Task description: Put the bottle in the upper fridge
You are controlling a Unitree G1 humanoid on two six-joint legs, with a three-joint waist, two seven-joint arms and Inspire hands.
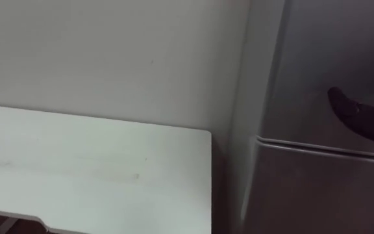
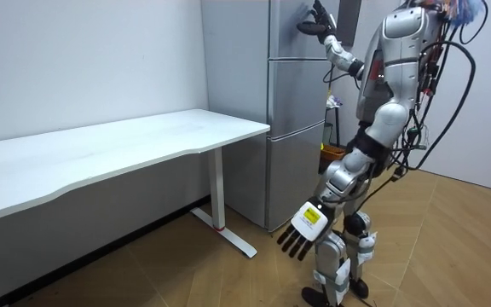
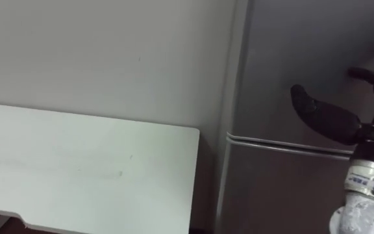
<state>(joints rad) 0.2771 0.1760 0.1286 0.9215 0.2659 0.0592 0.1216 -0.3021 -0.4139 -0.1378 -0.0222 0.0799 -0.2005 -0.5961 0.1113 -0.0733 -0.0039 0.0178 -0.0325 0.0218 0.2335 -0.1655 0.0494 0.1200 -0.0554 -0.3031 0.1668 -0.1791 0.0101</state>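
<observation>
Our right hand [image 3: 335,123] is held up with fingers spread in front of the shut upper door [image 3: 284,58] of the grey fridge [image 2: 288,128], just above its seam. Our left hand [image 2: 305,228] hangs low, fingers straight. A white table [image 3: 76,169] ends just left of the fridge, with a narrow gap between. We cannot tell where the bottle is.
</observation>
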